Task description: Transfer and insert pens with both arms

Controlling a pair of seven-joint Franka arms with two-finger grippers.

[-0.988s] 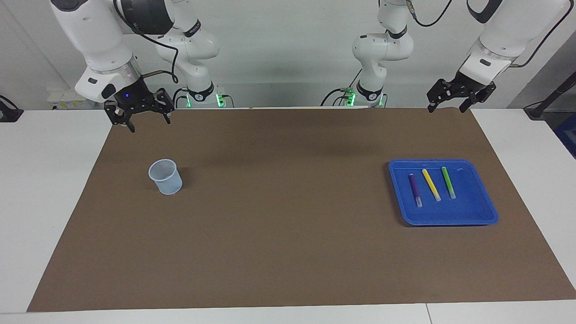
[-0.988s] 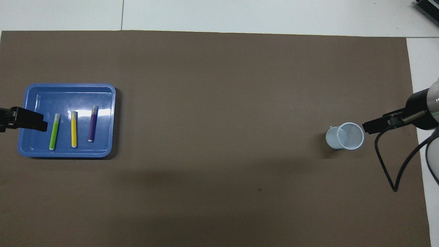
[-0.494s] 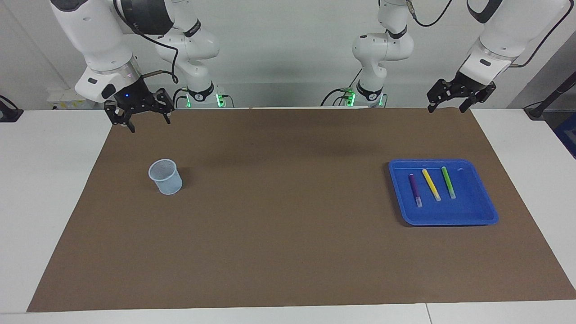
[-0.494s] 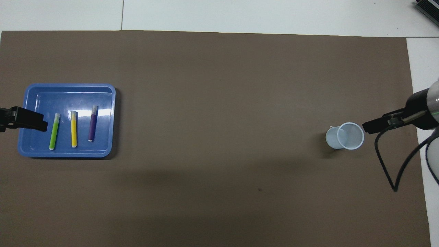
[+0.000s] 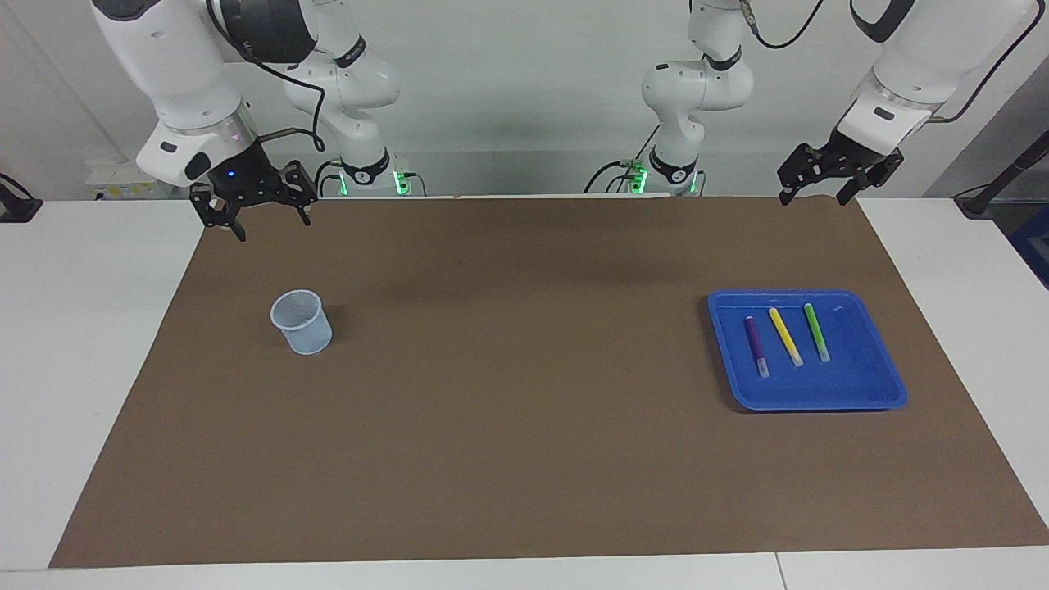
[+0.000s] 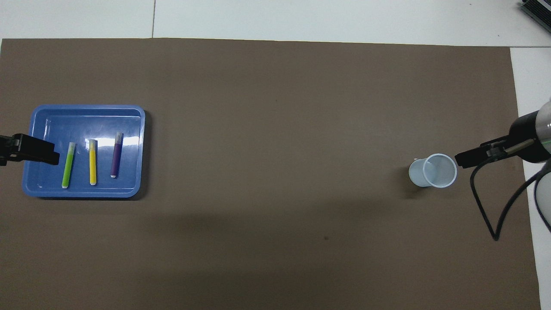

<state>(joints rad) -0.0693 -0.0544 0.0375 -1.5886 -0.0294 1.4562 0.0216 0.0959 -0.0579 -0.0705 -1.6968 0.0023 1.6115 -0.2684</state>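
Three short slim marker pens lie flat, side by side and apart, inside a shallow blue rectangular plastic tray [image 5: 869, 392] toward the left arm's end of the table: the purple pen [image 5: 756, 346], the yellow pen [image 5: 785, 337] in the middle, the green pen [image 5: 816, 332]. In the overhead view the purple pen [image 6: 116, 155] is at 3 o'clock of the yellow pen [image 6: 92, 162], the green pen [image 6: 68, 165] at 9 o'clock of it, whitish ends showing on each. Tray sits on a large brown paper mat [image 5: 524, 393] that covers most of the white table [image 5: 90, 328]. Toward the right arm's end, well apart from the tray, an upright translucent pale-blue plastic cup [image 5: 302, 322] stands on the mat. The left arm's black two-finger gripper [image 5: 819, 195] hangs in the air over the mat's edge at the robots' end, roughly 12 o'clock of the tray in the facing view, fingers spread, holding nothing. The right arm's black two-finger gripper [image 5: 270, 223] hangs over the mat's corner, about 11 o'clock of the cup in the facing view, fingers spread, nothing between them. Two smaller white arms with green-lit bases [image 5: 656, 176] stand at the table's robot edge between the big arms.
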